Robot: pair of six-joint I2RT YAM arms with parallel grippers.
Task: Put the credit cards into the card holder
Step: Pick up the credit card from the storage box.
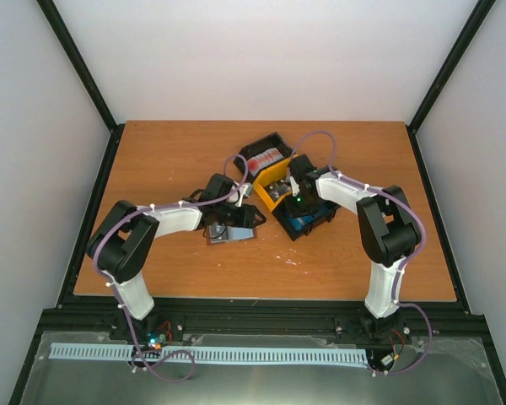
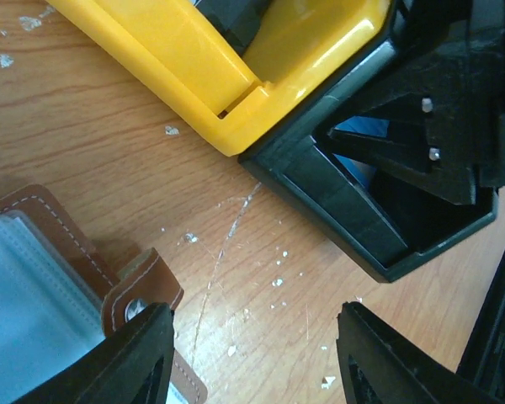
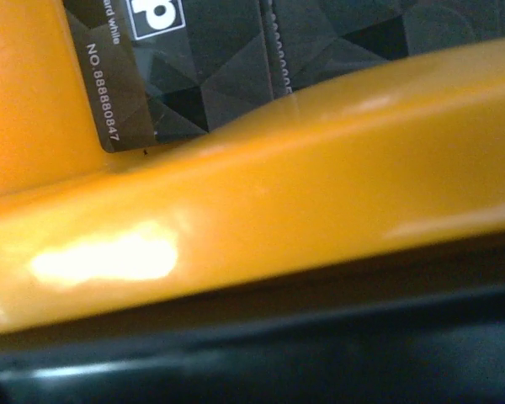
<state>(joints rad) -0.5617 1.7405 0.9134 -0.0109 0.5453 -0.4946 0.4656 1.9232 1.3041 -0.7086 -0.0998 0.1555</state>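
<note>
Left wrist view: the left gripper [image 2: 252,341] is hovering low, jaws apart, empty; the card holder [image 2: 42,278] is lying lower left, partly behind one finger [image 2: 126,362]. For the right gripper, jaw state cannot be told.

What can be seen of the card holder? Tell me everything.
The card holder is brown and leather-like with pale stitching. It lies open on the wooden table, grey-blue lining up. Its snap tab, with a metal stud, sticks out at one side. One of the left arm's fingers overlaps its edge; contact is unclear.
</note>
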